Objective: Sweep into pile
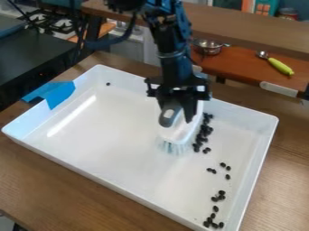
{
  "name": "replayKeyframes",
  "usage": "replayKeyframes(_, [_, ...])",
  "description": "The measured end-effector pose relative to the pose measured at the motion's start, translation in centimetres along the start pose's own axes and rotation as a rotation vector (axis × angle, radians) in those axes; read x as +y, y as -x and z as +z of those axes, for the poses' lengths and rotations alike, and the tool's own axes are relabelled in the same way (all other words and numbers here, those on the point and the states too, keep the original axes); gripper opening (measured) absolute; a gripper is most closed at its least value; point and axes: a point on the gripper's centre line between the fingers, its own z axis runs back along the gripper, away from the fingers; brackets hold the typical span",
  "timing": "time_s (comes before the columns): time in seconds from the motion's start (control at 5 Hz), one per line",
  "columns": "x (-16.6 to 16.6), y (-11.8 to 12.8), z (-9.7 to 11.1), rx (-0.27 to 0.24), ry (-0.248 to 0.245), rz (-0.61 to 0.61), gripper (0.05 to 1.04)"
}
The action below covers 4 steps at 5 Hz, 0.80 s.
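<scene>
Arm comes in from the top edge of the view, & its gripper [179,107] hangs down over the white tray [258,151], R of ctr & toward the far wall. The fingers are closed on the brush [181,131], clamped at its grey & white handle. Brush is tilted, bristles [174,147] down at the tray floor.

Main bunch of black beans [204,131] sits just R of the brush, strung out in a loose line along that side, thickest abt midway. A few more beans [228,168] lie apart, btwn that bunch & the near end of the tray. Another loose string of beans [215,209] runs down to the near R corner, w/ several close together at the bottom. One lone bean [108,84] is well apart, near the far L corner.

Blue tape [58,93] is stuck over the tray's L rim. Tray rests on a wood table [63,191]. Bkgd, top R: a metal strainer [208,46] & a scoop w/ a green handle [280,66] on a red-brown shelf [241,67]. Toy stove [53,21] is top L.
</scene>
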Motion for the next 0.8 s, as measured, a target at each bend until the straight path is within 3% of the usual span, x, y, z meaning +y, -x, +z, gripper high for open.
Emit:
replayKeyframes(0.4, [-5.1, 0.6, -1.1, 0.036, 0.036, -0.051, 0.484])
replayKeyframes(0.8, [-7.6, 1.4, -0.9, 0.095, 0.085, -0.062, 0.484])
